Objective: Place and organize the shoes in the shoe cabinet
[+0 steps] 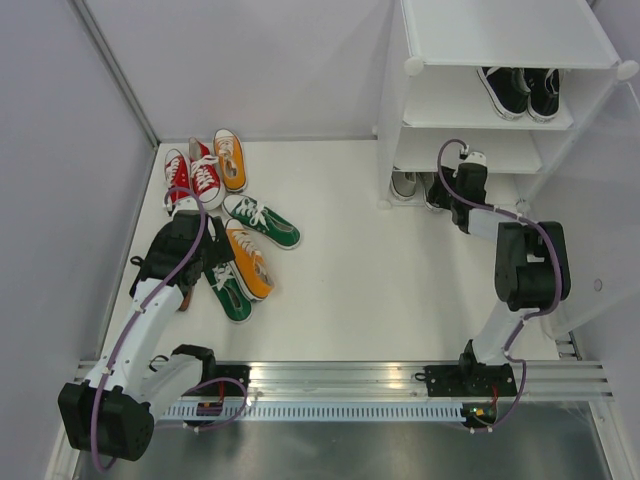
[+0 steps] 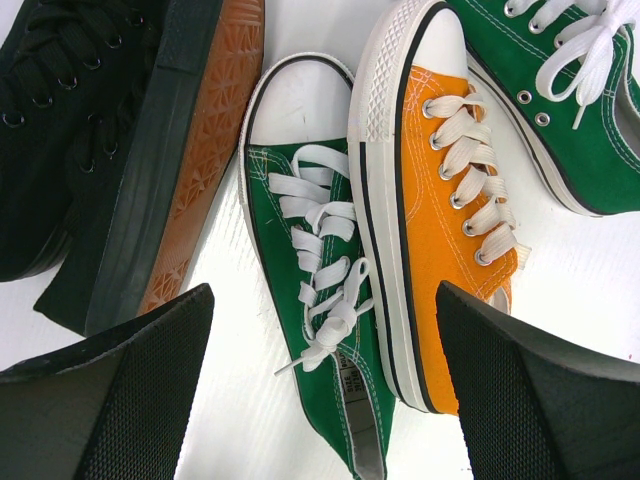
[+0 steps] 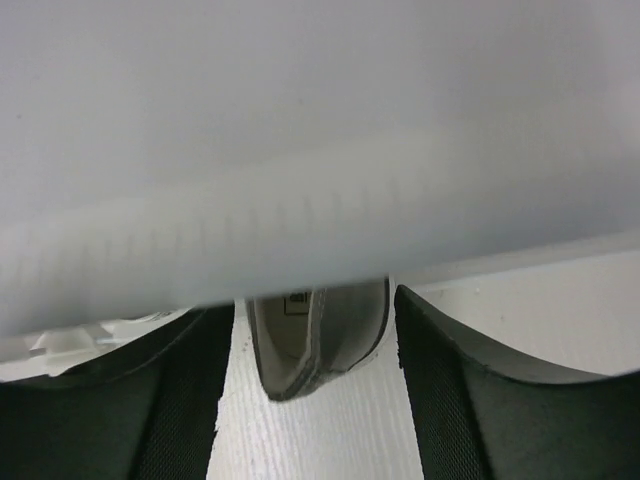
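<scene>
The right fingers [image 3: 480, 400] stood slightly apart on either side of the heel of a grey shoe [image 3: 320, 340], with a thin gap each side. The shoe sat on the lowest tier of the shoe cabinet [image 1: 500, 30]. The left fingers [image 2: 120, 400] hung spread wide above the tabletop [image 2: 245, 420], with a green shoe [image 2: 300, 330] and an orange shoe [image 2: 450, 220] between them. A black shoe [image 2: 100, 150] lay on its side just ahead.

Matt woven canvas on the green shoe [image 2: 315, 260] and the orange shoe [image 2: 450, 230], with flat white cloth laces, small metal eyelets and smooth white rubber toe caps. Black canvas on the black shoe [image 2: 80, 120], with a rust-brown rubber sole, ridged and rough. Fine-grained matt black on the pads [image 2: 120, 400] of the left hand [image 2: 322, 290]. Smooth, faintly glossy white bench [image 1: 380, 290]; brushed metal rail [image 1: 350, 375] along its near edge. Matt, translucent white plastic, faintly ribbed, on the shoe cabinet [image 3: 300, 150].
</scene>
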Controlling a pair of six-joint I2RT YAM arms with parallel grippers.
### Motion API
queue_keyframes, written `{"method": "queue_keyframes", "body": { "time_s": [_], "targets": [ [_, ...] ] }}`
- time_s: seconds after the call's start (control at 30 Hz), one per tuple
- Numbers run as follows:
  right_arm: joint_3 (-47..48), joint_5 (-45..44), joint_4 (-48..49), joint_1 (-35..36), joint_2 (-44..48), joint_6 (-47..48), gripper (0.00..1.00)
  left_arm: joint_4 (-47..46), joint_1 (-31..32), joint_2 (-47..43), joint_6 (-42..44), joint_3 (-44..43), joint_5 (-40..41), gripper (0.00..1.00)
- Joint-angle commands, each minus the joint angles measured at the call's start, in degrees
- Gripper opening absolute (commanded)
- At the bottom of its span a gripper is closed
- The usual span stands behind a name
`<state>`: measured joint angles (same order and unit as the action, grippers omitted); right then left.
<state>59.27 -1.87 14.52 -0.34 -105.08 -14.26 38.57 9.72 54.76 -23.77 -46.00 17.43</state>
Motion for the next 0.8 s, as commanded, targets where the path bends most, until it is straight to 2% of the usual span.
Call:
{"method": "queue_keyframes", "body": {
  "time_s": [0.0,0.13,0.3,0.4,0.5,0.53,0.77],
  "targets": [
    [-2.7,0.2,1.5,0.1,5.4,-5.2,0.70,-2.1,-0.2,-0.1,2.1,0.1,-0.6,0.94],
    [-8.4,-1.9,3.1,0.1,11.4,-12.4,0.69,-2.0,-0.2,-0.1,2.1,0.1,-0.5,0.94],
    [-15.7,1.2,7.8,-1.6,14.1,-18.2,0.65,-2.0,-0.2,-0.2,2.1,0.2,-0.5,0.94],
    [-16.8,3.5,9.2,-2.5,12.8,-19.5,0.60,-2.1,-0.2,-0.1,2.1,0.2,-0.6,0.94],
    [-18.6,5.9,13.6,-4.1,11.1,-21.8,0.50,-2.0,-0.2,0.0,2.1,0.3,-0.6,0.94],
    [-18.8,6.4,14.5,-4.5,10.3,-22.1,0.42,-2.0,-0.2,0.0,2.1,0.3,-0.6,0.94],
    [-13.6,10.2,16.8,-6.4,2.6,-20.9,0.40,-2.1,-0.2,0.3,2.1,0.1,-0.6,0.94]
  ]
}}
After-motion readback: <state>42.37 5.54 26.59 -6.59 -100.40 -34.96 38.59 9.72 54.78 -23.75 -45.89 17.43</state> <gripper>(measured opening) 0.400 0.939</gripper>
